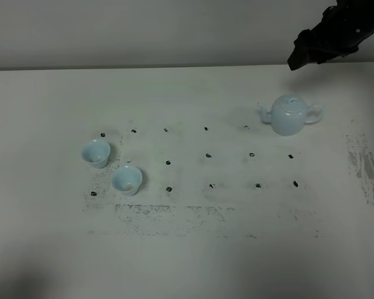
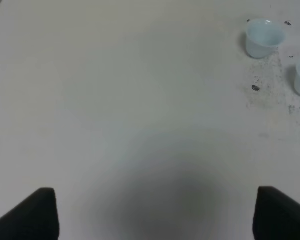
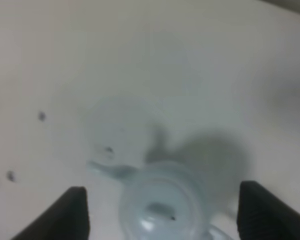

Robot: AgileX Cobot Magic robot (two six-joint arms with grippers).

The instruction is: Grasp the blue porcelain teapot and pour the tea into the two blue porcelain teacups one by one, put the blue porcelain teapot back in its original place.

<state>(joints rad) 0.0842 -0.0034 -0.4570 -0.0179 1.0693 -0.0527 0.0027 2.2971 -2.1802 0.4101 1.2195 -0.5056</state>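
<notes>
A pale blue-white, glossy, round porcelain teapot point(image 1: 290, 115) is seen standing upright on the white tabletop point(image 1: 187, 93), in the right part of the exterior high view. Its knobbed lid is on. Its short spout is turned to the left of that view and its loop handle to the right. No gripper is in contact with it.

Two small, pale blue, flared porcelain cups without handles are placed on the left part of the table, well apart from the teapot. The farther cup point(image 1: 96, 152) and the nearer cup point(image 1: 126, 179) stand upright and just beside each other, with a narrow gap between them. Whether liquid is inside them cannot be told.

The tabletop is marked with rows of small black dots point(image 1: 208, 156), and grey scuffed patches are seen near the cups and at the right edge.

The right gripper point(image 3: 162, 190) is held high above the far right part of the table, beyond the teapot. Its two dark fingers are spread wide apart and nothing is clamped between them. In its wrist view the teapot is seen below, blurred, between the two fingers.

The left gripper point(image 2: 155, 200) is shown only in its own wrist view, over bare table with both cups at a distance. Its fingers are also apart and nothing is held.
</notes>
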